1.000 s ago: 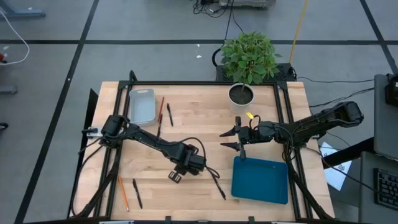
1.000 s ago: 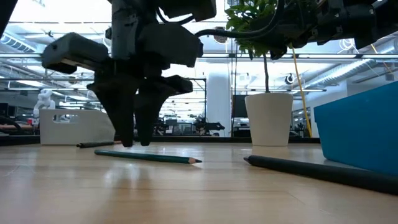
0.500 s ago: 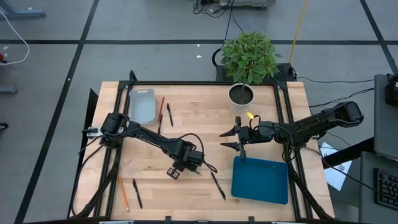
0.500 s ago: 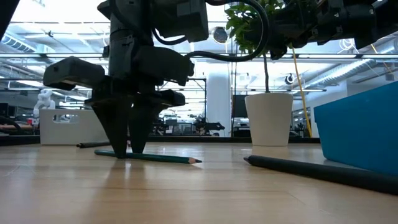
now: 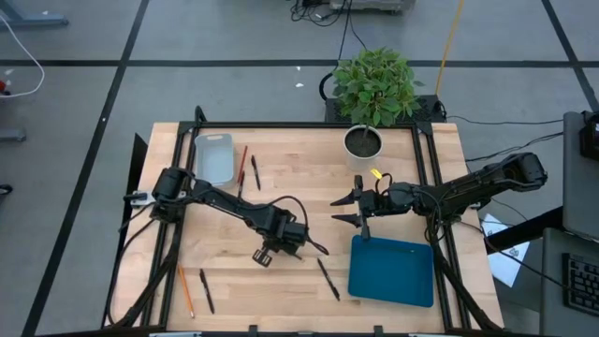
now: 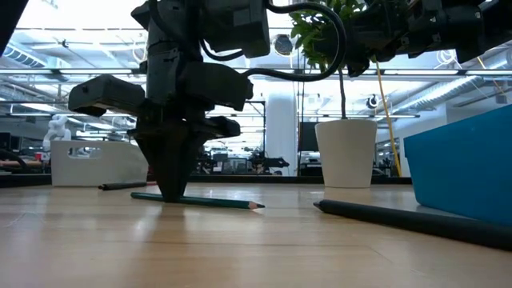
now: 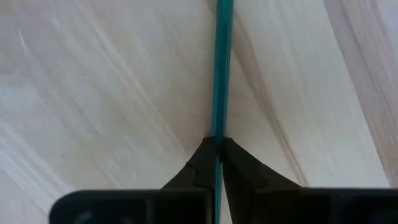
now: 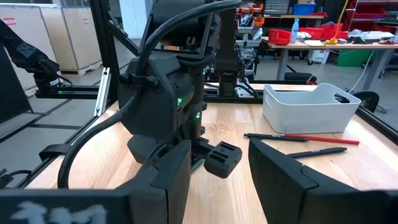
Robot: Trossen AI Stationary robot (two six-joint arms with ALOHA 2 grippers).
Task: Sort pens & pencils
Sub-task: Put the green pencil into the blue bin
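High view: left tool (image 5: 301, 245) low over mid-table (image 5: 281, 187); its tips and whatever sits between them are hidden under the wrist body. Black pen (image 5: 327, 278) lies just beyond the tool, toward the blue bin (image 5: 391, 271). Orange pencil (image 5: 185, 290) and a second black pen (image 5: 206, 291) lie together well to the left of the left tool, near the table edge. Red pencil (image 5: 242, 167) and another pen (image 5: 255, 172) lie beside the white tray (image 5: 213, 159). Right tool (image 5: 344, 208) hangs just off the blue bin's corner, fingers spread, nothing between them.

Low view: left tool (image 6: 171, 194) tips down on the table, pressed together on the green pencil (image 6: 212, 202), gripped near its blunt end; the point sticks out to one side.

Left wrist view: both fingers pinch the green pencil (image 7: 220, 74); its far end is cut off by the frame.

Right wrist view: right tool's fingers (image 8: 165, 171) apart; left arm ahead blocks the green pencil.
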